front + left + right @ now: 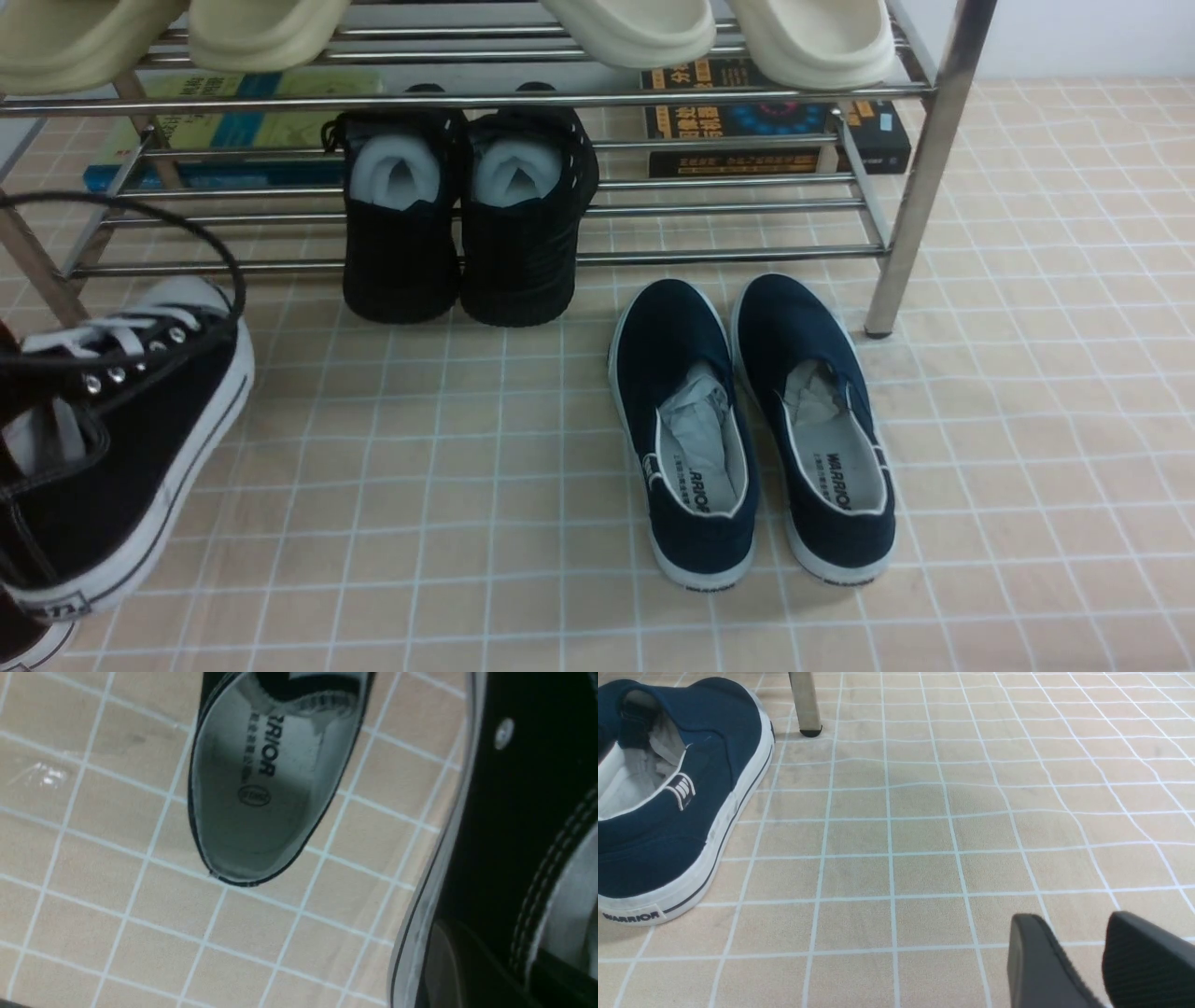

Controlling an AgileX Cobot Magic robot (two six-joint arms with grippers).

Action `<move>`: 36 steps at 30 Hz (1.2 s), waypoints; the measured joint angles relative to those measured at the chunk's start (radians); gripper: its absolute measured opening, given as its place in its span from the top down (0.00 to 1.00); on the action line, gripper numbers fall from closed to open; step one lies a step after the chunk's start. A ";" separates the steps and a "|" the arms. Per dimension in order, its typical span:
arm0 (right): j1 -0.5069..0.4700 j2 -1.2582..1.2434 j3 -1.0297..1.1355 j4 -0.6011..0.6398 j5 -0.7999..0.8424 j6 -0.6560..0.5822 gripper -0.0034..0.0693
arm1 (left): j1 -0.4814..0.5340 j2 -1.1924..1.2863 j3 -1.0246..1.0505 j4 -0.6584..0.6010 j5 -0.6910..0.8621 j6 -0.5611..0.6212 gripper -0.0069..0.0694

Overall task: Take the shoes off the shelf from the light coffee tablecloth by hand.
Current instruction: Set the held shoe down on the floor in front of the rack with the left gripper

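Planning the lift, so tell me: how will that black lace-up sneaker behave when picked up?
The sneaker probably sags at its soft canvas sides, while the thick rubber sole likely stays stiff. Its white laces may dangle or snag.

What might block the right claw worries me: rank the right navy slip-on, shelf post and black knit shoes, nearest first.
From the right claw, right wrist view:
1. Right navy slip-on, heel end toward the claw.
2. Shelf post, beyond the slip-on's toe.
3. Black knit shoes, only in the front view, left of the post.
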 joint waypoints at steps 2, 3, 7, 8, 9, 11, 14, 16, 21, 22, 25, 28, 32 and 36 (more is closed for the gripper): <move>0.000 0.000 0.000 0.000 0.000 0.000 0.63 | 0.000 -0.002 0.032 0.003 -0.048 -0.012 0.89; 0.000 0.000 0.000 0.000 0.000 0.000 0.63 | 0.000 0.002 0.039 0.002 -0.068 -0.014 0.89; 0.000 0.000 0.000 0.000 0.000 0.000 0.63 | 0.000 0.037 0.040 -0.006 -0.143 -0.020 0.89; 0.000 0.000 0.000 0.000 0.000 0.000 0.63 | 0.000 0.047 0.040 -0.007 -0.158 -0.024 0.89; 0.000 0.000 0.000 0.000 0.000 0.000 0.63 | 0.000 0.050 0.040 -0.007 -0.161 -0.025 0.89; 0.000 0.000 0.000 0.000 0.000 0.000 0.63 | 0.000 0.079 0.040 -0.005 -0.194 -0.042 0.89; 0.000 0.000 0.000 0.000 0.000 0.000 0.63 | 0.000 0.119 0.040 -0.006 -0.234 -0.059 0.89; 0.000 0.000 0.000 0.000 0.000 0.000 0.63 | 0.000 0.143 0.041 -0.009 -0.242 -0.063 0.89; 0.000 0.000 0.000 0.000 0.000 0.000 0.63 | 0.000 0.193 0.043 -0.010 -0.245 -0.055 0.89; 0.000 0.000 0.000 0.000 0.000 0.000 0.63 | 0.000 0.200 0.045 -0.008 -0.248 -0.054 0.89; 0.000 0.000 0.000 0.000 0.000 0.000 0.63 | 0.000 0.213 0.046 0.000 -0.253 -0.051 0.89; 0.000 0.000 0.000 0.000 0.000 0.000 0.63 | 0.000 0.215 0.046 0.000 -0.256 -0.044 0.89; 0.000 0.000 0.000 0.000 0.000 0.000 0.63 | -0.004 0.214 0.046 -0.011 -0.254 0.009 0.89; 0.000 0.000 0.000 0.000 0.000 0.000 0.63 | -0.048 0.203 0.046 -0.006 -0.250 0.037 0.89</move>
